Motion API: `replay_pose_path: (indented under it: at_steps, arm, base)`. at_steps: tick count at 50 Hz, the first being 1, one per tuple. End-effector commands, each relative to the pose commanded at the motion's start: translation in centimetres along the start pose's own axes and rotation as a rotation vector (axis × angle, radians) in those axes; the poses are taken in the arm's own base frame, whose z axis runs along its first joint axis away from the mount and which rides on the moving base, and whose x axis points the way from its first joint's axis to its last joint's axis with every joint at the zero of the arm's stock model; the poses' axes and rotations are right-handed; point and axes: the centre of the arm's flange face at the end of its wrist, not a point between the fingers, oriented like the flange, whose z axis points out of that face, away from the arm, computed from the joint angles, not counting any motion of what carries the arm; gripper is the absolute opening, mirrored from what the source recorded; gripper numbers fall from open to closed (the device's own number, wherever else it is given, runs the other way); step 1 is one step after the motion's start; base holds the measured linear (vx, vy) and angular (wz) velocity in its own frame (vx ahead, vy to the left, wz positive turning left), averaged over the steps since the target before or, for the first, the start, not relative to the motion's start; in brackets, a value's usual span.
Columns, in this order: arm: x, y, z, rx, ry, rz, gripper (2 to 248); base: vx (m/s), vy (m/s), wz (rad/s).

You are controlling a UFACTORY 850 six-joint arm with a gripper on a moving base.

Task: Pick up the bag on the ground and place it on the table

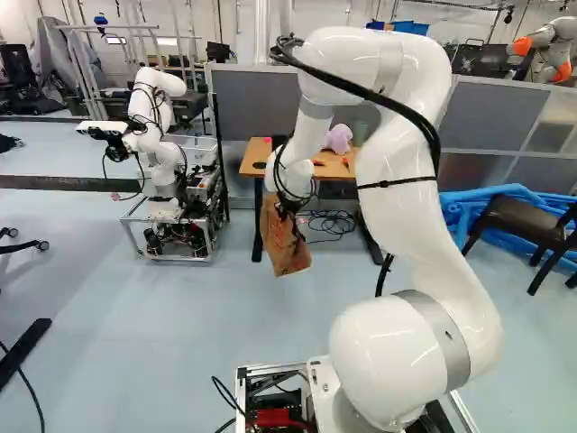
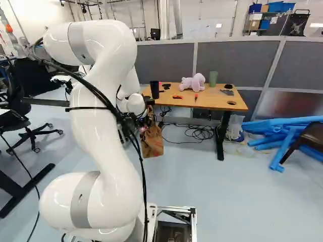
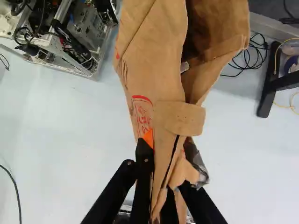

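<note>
In narrowly parted tool (image 1: 288, 207), paper bag (image 3: 154, 60).

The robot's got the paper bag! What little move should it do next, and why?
It should probably lift the brown bag a bit higher first. The tool is pinching the bag, but in both base views most of it seems to hang lower than the wooden tabletop, so going straight ahead might bump it into the edge.
</note>
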Motion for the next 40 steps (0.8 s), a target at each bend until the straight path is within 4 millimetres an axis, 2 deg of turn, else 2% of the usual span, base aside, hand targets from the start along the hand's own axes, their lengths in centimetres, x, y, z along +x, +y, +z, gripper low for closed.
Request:
replay_pose_path:
  at_steps: [40]
  arm:
    - [0.0,0.1,-5.5,0.000,-0.064,0.001,21]
  base:
    - [0.000,0.000,0.000]
